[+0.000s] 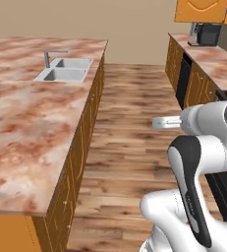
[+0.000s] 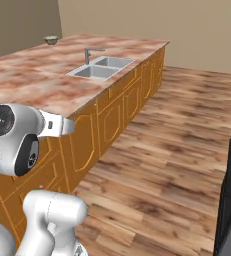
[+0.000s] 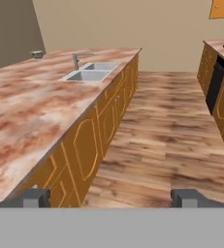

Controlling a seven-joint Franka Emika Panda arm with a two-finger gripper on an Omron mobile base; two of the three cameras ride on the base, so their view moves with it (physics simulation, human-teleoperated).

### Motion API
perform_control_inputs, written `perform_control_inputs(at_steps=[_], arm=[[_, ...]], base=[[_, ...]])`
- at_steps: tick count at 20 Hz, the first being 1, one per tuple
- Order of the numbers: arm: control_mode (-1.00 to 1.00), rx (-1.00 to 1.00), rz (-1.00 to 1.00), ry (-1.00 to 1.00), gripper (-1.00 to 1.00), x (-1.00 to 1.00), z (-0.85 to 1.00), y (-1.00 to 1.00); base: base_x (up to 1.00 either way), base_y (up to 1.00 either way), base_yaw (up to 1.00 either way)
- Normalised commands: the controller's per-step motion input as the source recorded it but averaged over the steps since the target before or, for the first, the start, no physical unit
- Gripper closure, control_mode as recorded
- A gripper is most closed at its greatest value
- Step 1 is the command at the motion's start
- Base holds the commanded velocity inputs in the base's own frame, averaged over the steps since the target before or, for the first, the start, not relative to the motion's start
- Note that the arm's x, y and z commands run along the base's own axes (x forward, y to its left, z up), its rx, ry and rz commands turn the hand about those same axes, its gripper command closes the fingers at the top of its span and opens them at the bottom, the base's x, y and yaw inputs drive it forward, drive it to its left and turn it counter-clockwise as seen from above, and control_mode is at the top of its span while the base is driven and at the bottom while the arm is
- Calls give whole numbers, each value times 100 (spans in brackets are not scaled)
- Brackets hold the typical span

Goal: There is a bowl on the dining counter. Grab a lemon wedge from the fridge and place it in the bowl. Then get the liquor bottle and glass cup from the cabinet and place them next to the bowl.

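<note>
A small dark bowl [image 2: 51,39] stands at the far left corner of the long marble dining counter [image 2: 42,80]; the hand view has the bowl [image 3: 37,54] far off at the upper left. My gripper [image 3: 111,198] hangs over the wooden floor beside the counter's cabinet fronts. It is open, its fingertips [image 3: 33,197] wide apart, and nothing is between them. The white hand [image 1: 166,122] points forward along the aisle. The lemon wedge, fridge, liquor bottle and glass cup are out of view.
A double sink [image 1: 65,70] with a faucet [image 1: 48,56] is set into the counter. Across the wooden floor [image 3: 167,121] runs a second counter [image 1: 211,56] with a coffee machine [image 1: 206,34] and a dark appliance front [image 1: 184,81]. Orange wall cabinets [image 1: 201,10] hang above it.
</note>
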Motion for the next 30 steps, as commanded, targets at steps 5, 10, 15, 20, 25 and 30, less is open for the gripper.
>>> perform_control_inputs(at_steps=[5,10,15,20,25,30], arm=[[100,0,0,0,-100,0,0,0],[100,0,0,0,-100,0,0,0],[100,0,0,0,-100,0,0,0],[100,0,0,0,-100,0,0,0],[100,0,0,0,-100,0,0,0],[100,0,0,0,-100,0,0,0]], base=[[99,-74,-12],[100,-52,-24],[100,-14,-33],[100,1,-37],[100,22,-32],[100,50,-25]])
